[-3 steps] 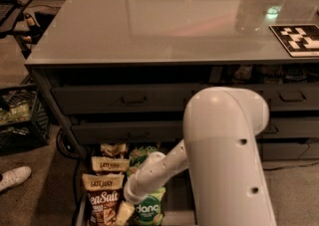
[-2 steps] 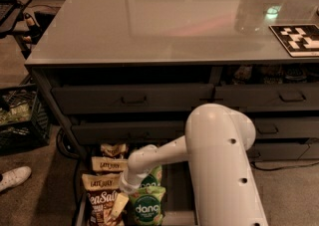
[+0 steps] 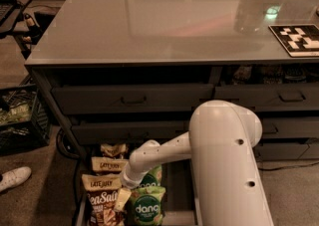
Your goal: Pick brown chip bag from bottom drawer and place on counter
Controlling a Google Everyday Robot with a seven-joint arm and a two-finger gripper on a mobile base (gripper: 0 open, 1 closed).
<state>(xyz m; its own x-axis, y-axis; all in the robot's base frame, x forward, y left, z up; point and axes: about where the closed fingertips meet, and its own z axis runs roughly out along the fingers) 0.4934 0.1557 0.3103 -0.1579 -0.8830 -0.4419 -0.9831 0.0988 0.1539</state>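
Camera view: one dark, crinkly brown chip bag (image 3: pixel 101 206) is seen lying in the open metal bottom drawer (image 3: pixel 174 200) beside two green bags (image 3: pixel 148 210), under one smooth shiny counter (image 3: pixel 164 21), with the gripper (image 3: pixel 119 201) placed at its right edge, its grip not to be told.

Smooth white rounded arm (image 3: pixel 224 165) — two dark screw holes (image 3: pixel 240 142) — pale gripper (image 3: pixel 120 201) down at lower left.
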